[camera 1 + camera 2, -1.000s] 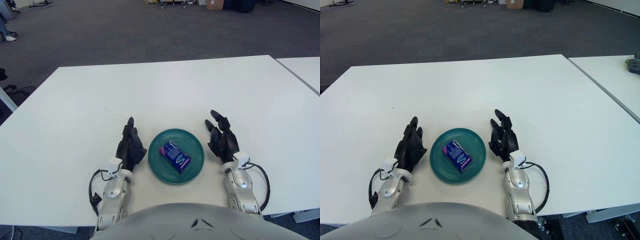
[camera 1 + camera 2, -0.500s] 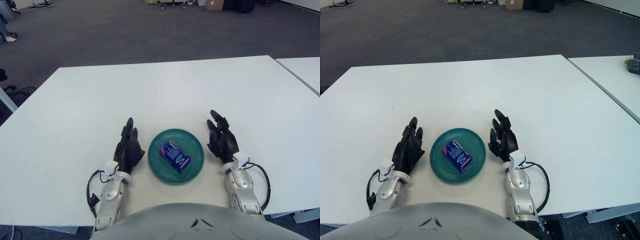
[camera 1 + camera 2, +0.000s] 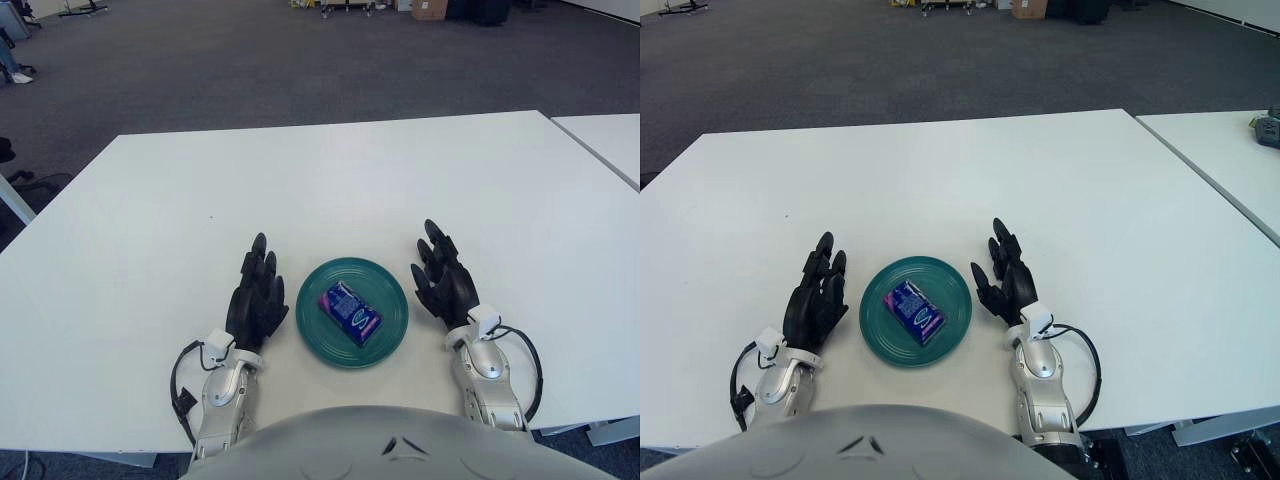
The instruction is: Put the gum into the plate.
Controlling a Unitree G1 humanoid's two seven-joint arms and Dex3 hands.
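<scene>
On the bench (image 3: 150, 200) the gum (image 3: 350, 313) lies inside the plate (image 3: 392, 290), a light stiff box best pinched across its long sides, left hand (image 3: 256, 296) and right hand (image 3: 441, 282) spread empty beside it

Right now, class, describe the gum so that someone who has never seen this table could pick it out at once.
Start at the white table and find the round green plate near its front edge, between the left hand and the right hand. The gum is the small blue box lying on that plate, the only thing on it, touched by neither hand.
</scene>
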